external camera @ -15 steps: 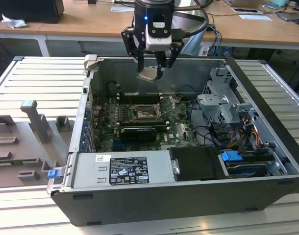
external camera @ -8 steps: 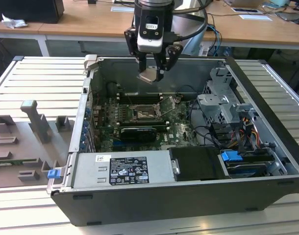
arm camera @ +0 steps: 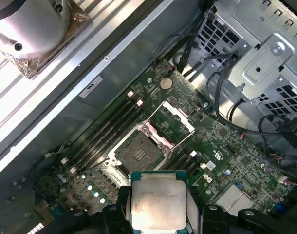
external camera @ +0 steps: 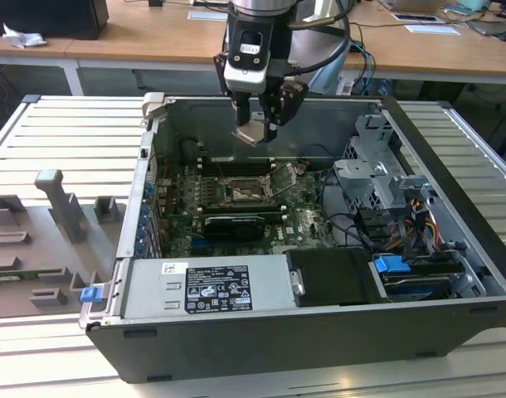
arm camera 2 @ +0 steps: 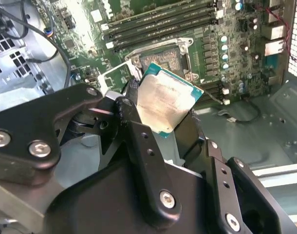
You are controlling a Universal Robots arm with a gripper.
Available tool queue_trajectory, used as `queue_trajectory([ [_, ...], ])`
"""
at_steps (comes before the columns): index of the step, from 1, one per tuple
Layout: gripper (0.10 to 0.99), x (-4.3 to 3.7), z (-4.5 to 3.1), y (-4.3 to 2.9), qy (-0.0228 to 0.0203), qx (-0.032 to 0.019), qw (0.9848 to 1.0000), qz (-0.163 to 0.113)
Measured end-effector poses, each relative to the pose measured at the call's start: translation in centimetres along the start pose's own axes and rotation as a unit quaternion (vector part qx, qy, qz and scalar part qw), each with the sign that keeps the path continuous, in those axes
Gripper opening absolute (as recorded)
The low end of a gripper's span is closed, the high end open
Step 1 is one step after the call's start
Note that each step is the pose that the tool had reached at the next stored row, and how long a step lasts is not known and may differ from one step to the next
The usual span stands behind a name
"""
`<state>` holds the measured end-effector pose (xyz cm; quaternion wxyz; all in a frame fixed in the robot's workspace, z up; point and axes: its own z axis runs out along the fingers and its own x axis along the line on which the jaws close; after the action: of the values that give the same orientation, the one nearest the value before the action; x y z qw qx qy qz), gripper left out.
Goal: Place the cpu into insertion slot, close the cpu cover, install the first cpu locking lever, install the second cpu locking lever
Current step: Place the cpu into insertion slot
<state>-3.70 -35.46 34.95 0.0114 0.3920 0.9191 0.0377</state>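
My gripper (external camera: 259, 124) hangs over the open computer case, shut on the cpu (external camera: 253, 133), a small square chip with a pale metal top. The chip sits tilted between the black fingers (arm camera 2: 134, 122) in the second wrist view, and it is also held there in the first wrist view, cpu (arm camera: 157, 202). Below it on the green board lies the insertion slot (external camera: 240, 193) (arm camera: 138, 154) (arm camera 2: 164, 59), dark and uncovered. The cpu cover (arm camera: 172, 118) (external camera: 283, 177) (arm camera 2: 115, 74) stands swung open beside the socket. The chip is well above the socket, not touching it.
Long black memory slots (arm camera: 107, 134) run beside the socket. A black expansion card (external camera: 233, 225) lies nearer the front. A drive cage with cables (external camera: 386, 191) fills the exterior view's right. The power supply (external camera: 207, 286) lines the front wall. A grey fixture tray (external camera: 46, 240) sits outside, left.
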Motion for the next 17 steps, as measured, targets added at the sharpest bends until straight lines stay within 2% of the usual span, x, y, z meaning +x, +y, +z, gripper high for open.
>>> queue_trajectory([
  [3,0.541,0.00,0.24,-0.02,-0.0019,-0.0001,0.9997,0.023],
  [5,0.541,0.00,0.35,-0.03,-0.0035,-0.0003,0.9990,0.044],
  [7,0.541,0.00,0.46,-0.04,-0.0048,-0.0005,0.9981,0.061],
  [8,0.541,0.00,0.55,-0.04,-0.0060,-0.0006,0.9971,0.076],
  [10,0.541,-0.01,0.75,-0.06,-0.0083,-0.0008,0.9943,0.107],
  [12,0.541,-0.01,0.97,-0.08,-0.0109,-0.0010,0.9900,0.141],
  [14,0.541,-0.01,1.07,-0.09,-0.0122,-0.0010,0.9874,0.158],
  [17,0.541,-0.01,1.39,-0.11,-0.0153,-0.0008,0.9788,0.204],
])
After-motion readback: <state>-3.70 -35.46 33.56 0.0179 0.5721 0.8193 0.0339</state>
